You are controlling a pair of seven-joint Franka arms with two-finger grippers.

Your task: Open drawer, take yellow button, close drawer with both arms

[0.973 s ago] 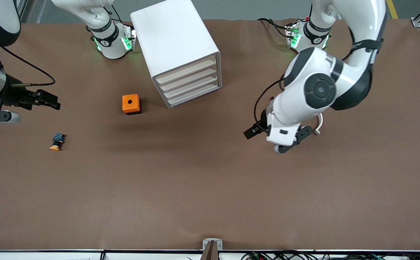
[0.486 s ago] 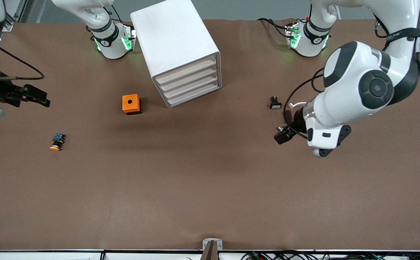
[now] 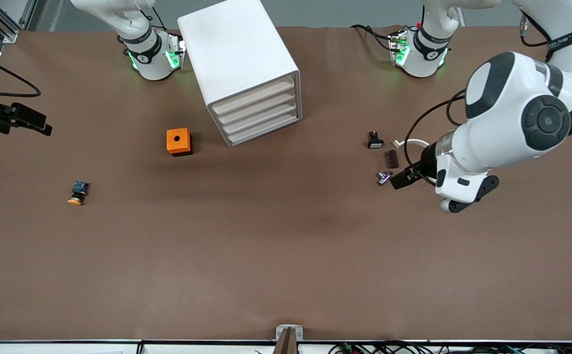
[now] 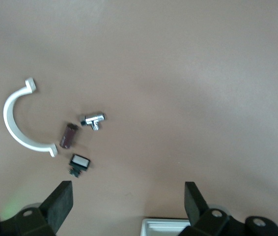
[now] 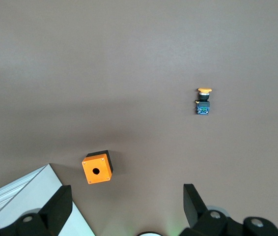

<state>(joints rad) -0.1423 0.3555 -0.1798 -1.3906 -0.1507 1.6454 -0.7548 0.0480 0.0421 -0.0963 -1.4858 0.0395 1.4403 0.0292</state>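
**benchbot_2arms:** Status check. Both my jaws are spread wide with nothing in them. My left gripper (image 3: pixel 398 180) hangs over a scatter of small bits toward the left arm's end of the table: a shiny metal fitting (image 4: pixel 94 119), a dark brown block (image 4: pixel 69 135), a small black part with a white face (image 4: pixel 79 162) and a white curved clip (image 4: pixel 17 123). My right gripper (image 3: pixel 37 124) is up at the right arm's edge of the table, over bare surface.

**drawer_dave:** So where's the button?

**benchbot_2arms:** Lying on its side on the open table (image 3: pixel 286 255), not in any drawer. The button (image 3: pixel 76 192) sits nearer the front camera than the orange box (image 3: pixel 178 141) and well apart from it. The drawer (image 3: pixel 256 96) at the top of the white cabinet (image 3: pixel 239 64) looks fully shut, same as the three under it.

**drawer_dave:** What worries you?

**benchbot_2arms:** Honestly, mix-ups. My left jaws are right over junk that isn't the target, so grabbing that black part by mistake seems possible. The button's tiny and round-capped, so I'd guess it rolls or squirts out if I pinch off-centre. And the cabinet sits skewed on the table with nothing visibly pinning it, so one arm tugging the drawer could drag the whole box unless the other braces it.
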